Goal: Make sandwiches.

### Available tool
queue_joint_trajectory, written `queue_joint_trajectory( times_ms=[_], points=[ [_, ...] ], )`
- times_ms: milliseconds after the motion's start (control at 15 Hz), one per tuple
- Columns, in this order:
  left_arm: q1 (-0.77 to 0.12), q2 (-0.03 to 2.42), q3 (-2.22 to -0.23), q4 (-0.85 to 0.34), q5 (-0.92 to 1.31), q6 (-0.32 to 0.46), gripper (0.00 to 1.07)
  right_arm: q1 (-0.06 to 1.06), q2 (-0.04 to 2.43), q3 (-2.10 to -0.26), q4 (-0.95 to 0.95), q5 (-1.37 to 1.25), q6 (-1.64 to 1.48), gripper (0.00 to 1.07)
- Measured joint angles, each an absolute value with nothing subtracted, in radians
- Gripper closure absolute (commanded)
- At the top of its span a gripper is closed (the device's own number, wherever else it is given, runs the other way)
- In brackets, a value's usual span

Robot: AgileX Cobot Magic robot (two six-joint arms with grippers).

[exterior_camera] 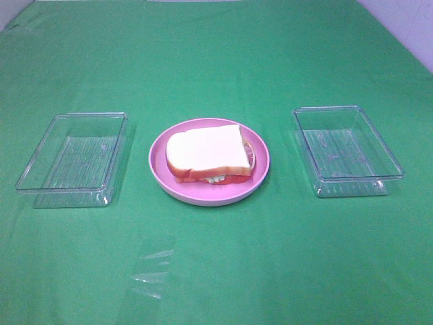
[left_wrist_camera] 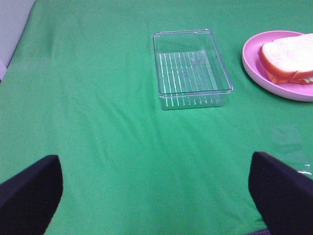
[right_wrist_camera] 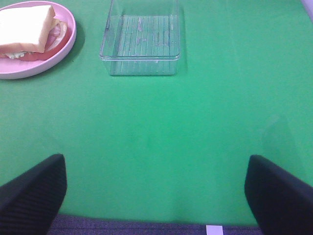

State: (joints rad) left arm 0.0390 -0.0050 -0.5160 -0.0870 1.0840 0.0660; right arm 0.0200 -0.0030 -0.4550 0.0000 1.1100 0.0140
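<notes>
A stacked toy sandwich (exterior_camera: 208, 154) with white bread on top and reddish filling at its edges lies on the round pink plate (exterior_camera: 259, 177) in the middle of the green cloth. It also shows in the left wrist view as the sandwich (left_wrist_camera: 291, 58) and in the right wrist view as the sandwich (right_wrist_camera: 27, 30). My left gripper (left_wrist_camera: 156, 196) is open over bare cloth, well short of the plate. My right gripper (right_wrist_camera: 156, 193) is open too, near the table's front edge. Neither arm appears in the exterior high view.
An empty clear plastic tray (exterior_camera: 74, 157) sits left of the plate, also seen as the tray (left_wrist_camera: 190, 68). A second clear tray (exterior_camera: 346, 149) sits to the right, seen as the tray (right_wrist_camera: 141, 43). A light reflection (exterior_camera: 152, 267) marks the cloth in front.
</notes>
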Motion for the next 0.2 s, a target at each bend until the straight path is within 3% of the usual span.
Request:
queue_joint_trajectory(
  times_ms=[200],
  points=[
    [0.039,-0.005,-0.516,-0.087,1.084,0.066,0.11,0.020,-0.003,-0.455,0.000,1.110,0.014,0.14]
  ],
)
